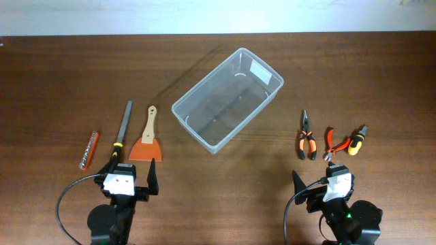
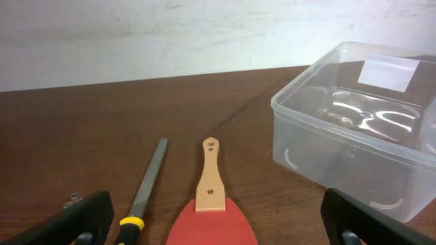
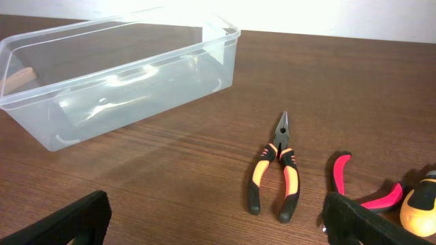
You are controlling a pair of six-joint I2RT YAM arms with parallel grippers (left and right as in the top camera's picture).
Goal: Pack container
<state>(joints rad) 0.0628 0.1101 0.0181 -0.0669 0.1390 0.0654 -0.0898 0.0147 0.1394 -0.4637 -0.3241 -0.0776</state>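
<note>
The clear plastic container (image 1: 227, 99) lies empty at the table's middle, set at an angle; it also shows in the left wrist view (image 2: 354, 136) and the right wrist view (image 3: 116, 78). My left gripper (image 1: 131, 171) is open and empty near the front edge, just in front of a red scraper with a wooden handle (image 1: 146, 139) (image 2: 211, 204) and a file with a yellow-black handle (image 1: 122, 129) (image 2: 146, 187). My right gripper (image 1: 319, 178) is open and empty, in front of orange-black needle-nose pliers (image 1: 306, 138) (image 3: 276, 173).
An orange rail of small silver pieces (image 1: 88, 150) lies at the far left. Red-handled cutters (image 1: 330, 143) (image 3: 364, 194) and a yellow-black screwdriver (image 1: 356, 141) lie right of the pliers. A white wall (image 2: 136, 34) stands behind the table.
</note>
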